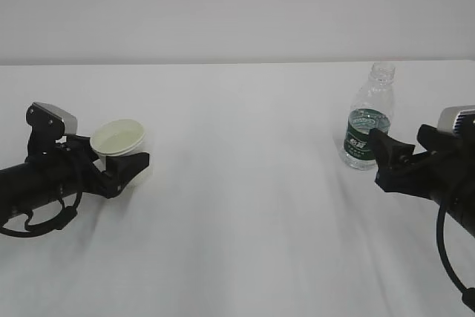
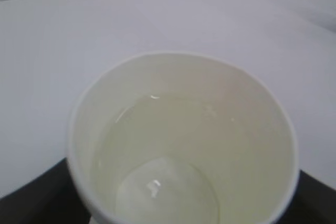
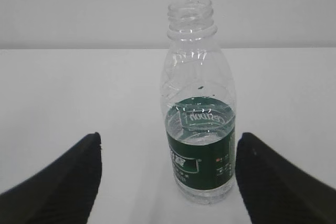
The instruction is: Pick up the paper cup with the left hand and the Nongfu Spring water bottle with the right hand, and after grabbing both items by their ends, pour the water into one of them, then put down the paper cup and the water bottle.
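- The paper cup [image 1: 119, 139] stands on the white worktop [image 1: 245, 206] at the left, with water [image 2: 163, 156] seen inside; thin walls are judged easily crushed, and the load makes it top-heavy, so a light hold low on the body is advised.
- The left end effector [image 1: 122, 162] sits around the cup's middle; the jaws look spread, but whether they press the cup cannot be told.
- The water bottle [image 3: 201, 108] stands uncapped at the right, some water at label height; it is judged light, springy and slick, best taken at the label band.
- The right end effector [image 3: 168, 182] is wide open just short of the bottle, holding nothing.
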Robot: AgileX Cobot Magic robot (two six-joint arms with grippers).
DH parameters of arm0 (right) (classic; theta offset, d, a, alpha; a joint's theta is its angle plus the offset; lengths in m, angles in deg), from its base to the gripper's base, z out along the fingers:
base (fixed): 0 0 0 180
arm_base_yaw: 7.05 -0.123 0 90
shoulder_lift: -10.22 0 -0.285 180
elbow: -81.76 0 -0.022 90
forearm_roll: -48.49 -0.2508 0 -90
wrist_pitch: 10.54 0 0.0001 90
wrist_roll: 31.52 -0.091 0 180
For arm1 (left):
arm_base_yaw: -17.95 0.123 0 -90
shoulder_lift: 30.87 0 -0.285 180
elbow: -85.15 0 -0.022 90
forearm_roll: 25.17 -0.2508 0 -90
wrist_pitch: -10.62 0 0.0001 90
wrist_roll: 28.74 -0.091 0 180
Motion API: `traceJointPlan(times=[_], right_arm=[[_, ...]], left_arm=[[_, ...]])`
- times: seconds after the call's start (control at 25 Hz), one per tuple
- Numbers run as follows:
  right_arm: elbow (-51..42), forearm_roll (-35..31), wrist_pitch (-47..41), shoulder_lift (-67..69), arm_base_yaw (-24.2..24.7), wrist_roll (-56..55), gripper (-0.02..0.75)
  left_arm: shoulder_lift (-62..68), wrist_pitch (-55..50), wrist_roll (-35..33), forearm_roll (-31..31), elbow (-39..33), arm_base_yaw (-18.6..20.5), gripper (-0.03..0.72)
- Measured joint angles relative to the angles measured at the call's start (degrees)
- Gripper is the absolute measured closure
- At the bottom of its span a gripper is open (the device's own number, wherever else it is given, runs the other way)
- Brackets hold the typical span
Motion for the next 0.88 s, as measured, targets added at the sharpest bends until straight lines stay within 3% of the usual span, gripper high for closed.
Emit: traceJointPlan(times=[0.4, 0.88], right_arm=[[0.0, 0.0, 0.0, 0.0, 0.0, 0.0, 0.144], [-0.89, 0.0, 0.0, 0.0, 0.0, -0.13, 0.144]], left_arm=[[0.0, -0.97, 0.57, -1.41, -0.53, 0.0, 0.064], [0.0, 0.81, 0.69, 4.73, -8.48, 0.0, 0.059]])
